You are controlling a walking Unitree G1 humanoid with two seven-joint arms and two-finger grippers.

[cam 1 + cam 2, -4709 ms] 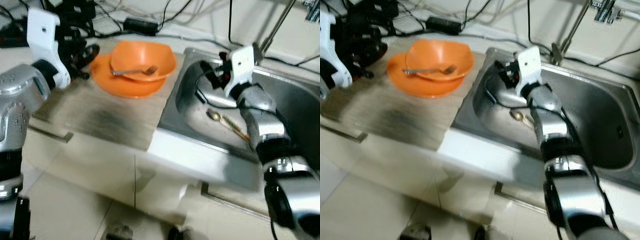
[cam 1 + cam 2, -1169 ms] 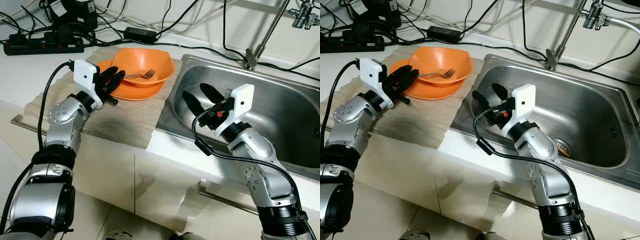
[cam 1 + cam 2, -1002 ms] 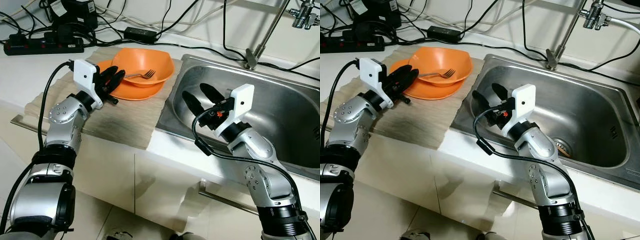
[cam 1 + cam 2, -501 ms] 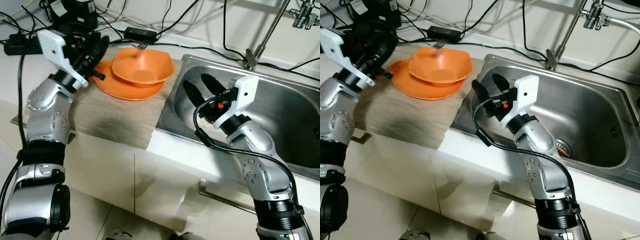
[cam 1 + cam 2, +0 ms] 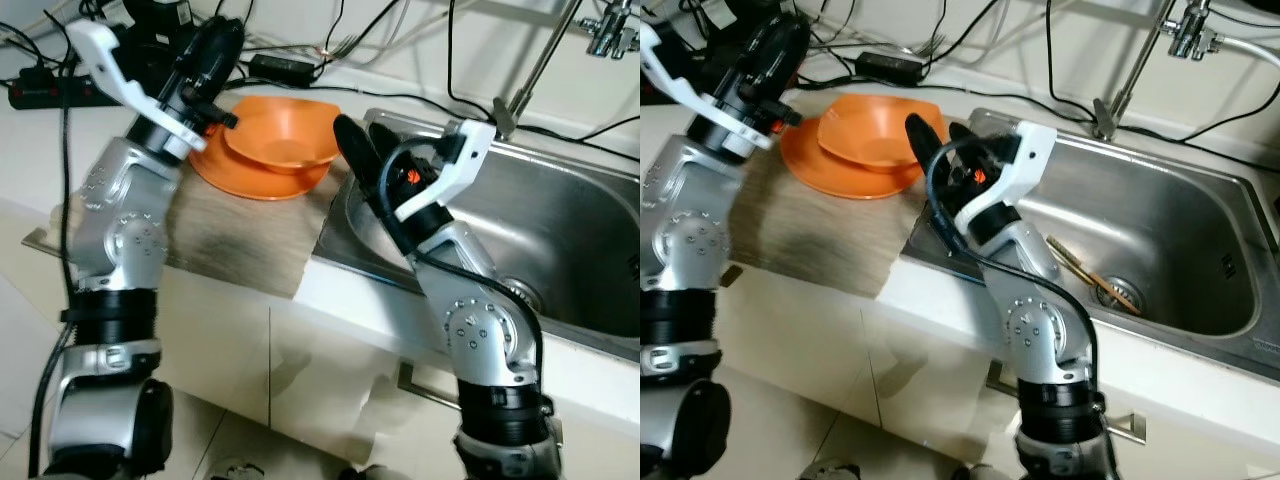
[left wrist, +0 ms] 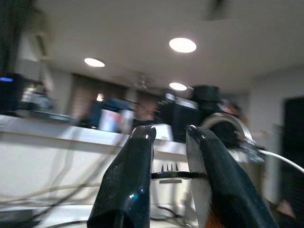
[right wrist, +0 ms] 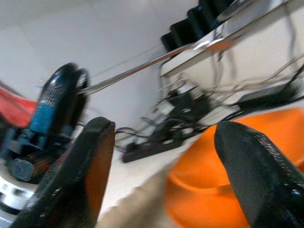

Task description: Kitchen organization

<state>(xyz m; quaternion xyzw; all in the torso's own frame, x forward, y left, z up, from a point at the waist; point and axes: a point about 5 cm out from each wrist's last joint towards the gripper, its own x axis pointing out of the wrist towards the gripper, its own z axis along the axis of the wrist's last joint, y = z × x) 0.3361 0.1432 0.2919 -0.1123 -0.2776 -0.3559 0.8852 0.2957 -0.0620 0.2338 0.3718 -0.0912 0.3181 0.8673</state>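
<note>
Counter: cables (image 5: 300,40) are trailing behind the mat (image 5: 240,230).
Left gripper (image 6: 168,178): pinching the fork (image 6: 169,172), raised above the counter.
Right gripper (image 7: 161,142): gaping wide beside the orange bowl (image 5: 285,130).
Sink (image 5: 570,210): holding utensils (image 5: 1080,265).

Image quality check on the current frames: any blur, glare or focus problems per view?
Eye views: sharp, evenly lit, soft sheen on the sink. Left wrist view: dim, background smeared, ceiling lights blown out, fork readable between the fingers. Right wrist view: motion-blurred throughout, orange bowl soft.
</note>
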